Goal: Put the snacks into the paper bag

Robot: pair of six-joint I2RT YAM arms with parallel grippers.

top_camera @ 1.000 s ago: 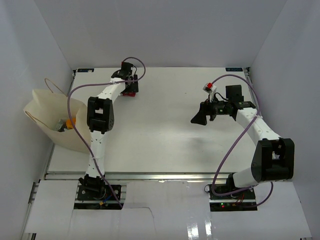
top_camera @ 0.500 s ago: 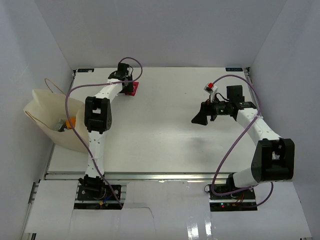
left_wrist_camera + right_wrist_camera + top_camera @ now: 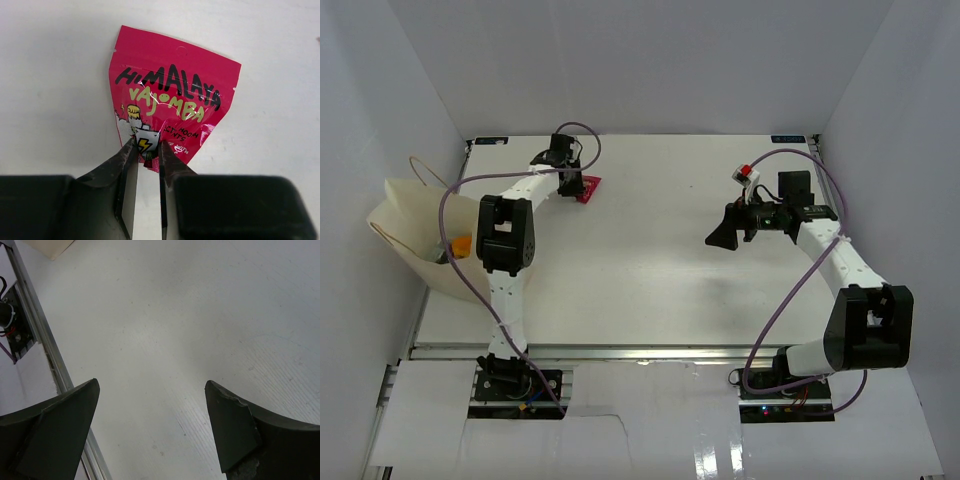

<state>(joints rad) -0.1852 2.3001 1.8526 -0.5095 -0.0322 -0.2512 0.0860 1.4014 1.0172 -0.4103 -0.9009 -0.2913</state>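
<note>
A small red snack packet (image 3: 172,95) with black and yellow lettering lies flat at the back of the white table (image 3: 650,270). My left gripper (image 3: 148,150) has its fingers pinched on the packet's near edge. From above, the left gripper (image 3: 572,182) is just left of the red packet (image 3: 588,188). The cream paper bag (image 3: 420,235) stands open at the table's left edge, and an orange packet (image 3: 461,244) shows inside it. My right gripper (image 3: 720,232) hovers over the right half of the table. In its wrist view the right gripper (image 3: 152,387) is wide open over bare surface.
White walls enclose the table on three sides. A metal rail (image 3: 620,352) runs along the near edge and also shows as the rail (image 3: 45,347) in the right wrist view. The left arm's purple cable (image 3: 455,195) loops over the bag's side.
The left gripper's fingers have closed from wide apart onto the red packet's edge, and the left arm has shifted a little to the left. The right arm has barely moved.
</note>
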